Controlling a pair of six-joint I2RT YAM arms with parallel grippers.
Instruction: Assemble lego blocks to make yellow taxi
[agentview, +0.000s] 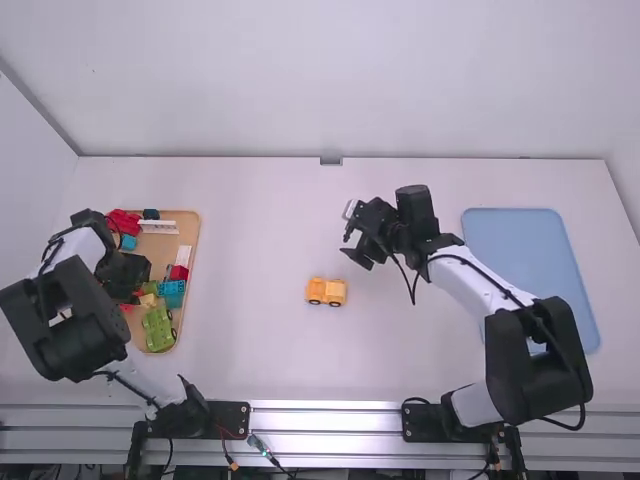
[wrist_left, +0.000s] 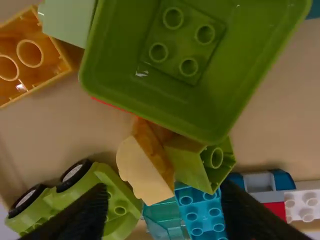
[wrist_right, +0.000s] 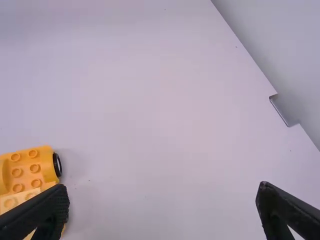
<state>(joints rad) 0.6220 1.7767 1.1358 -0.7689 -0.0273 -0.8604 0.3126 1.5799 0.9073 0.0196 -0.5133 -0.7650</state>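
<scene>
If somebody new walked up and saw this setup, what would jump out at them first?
Probably the small yellow-orange wheeled car, sitting alone near the middle of the white table. Next, the colorful jumble of blocks in the tan tray on the left, with the left gripper open above it. The flat blue panel on the right stands out too.

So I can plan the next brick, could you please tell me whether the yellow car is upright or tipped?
Upright: the yellow car has its studs facing up and its wheels down at the table.
</scene>
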